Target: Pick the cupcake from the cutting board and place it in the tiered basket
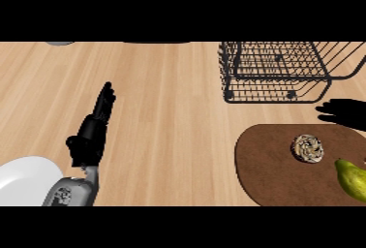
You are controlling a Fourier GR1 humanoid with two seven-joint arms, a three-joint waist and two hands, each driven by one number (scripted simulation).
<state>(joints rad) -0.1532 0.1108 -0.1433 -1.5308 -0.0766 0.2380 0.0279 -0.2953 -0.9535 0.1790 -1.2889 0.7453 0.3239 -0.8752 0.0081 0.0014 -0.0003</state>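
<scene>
Brown and rounded, the cutting board [286, 169] lies at the lower right of the pale wooden desk [164, 121], and I see the cupcake [307, 148] sitting on it, toward its upper right part, top facing up at me. Just beside it, lower and to the right, a green pear [352, 178] rests on the same board, partly cut by the edge of my view. Above the board stands the black wire tiered basket [275, 70], apart from the board's far edge. My right robot hand [344, 114] shows at the right border between basket and board, fingers spread and straight, holding nothing; it is above the board's far rim, near the cupcake but not touching it. My left robot hand [91, 133] is well apart on the left side, fingers stretched straight out toward the far side of the desk, empty. A white plate [25, 181] sits at the lower left corner, partly behind the left forearm
</scene>
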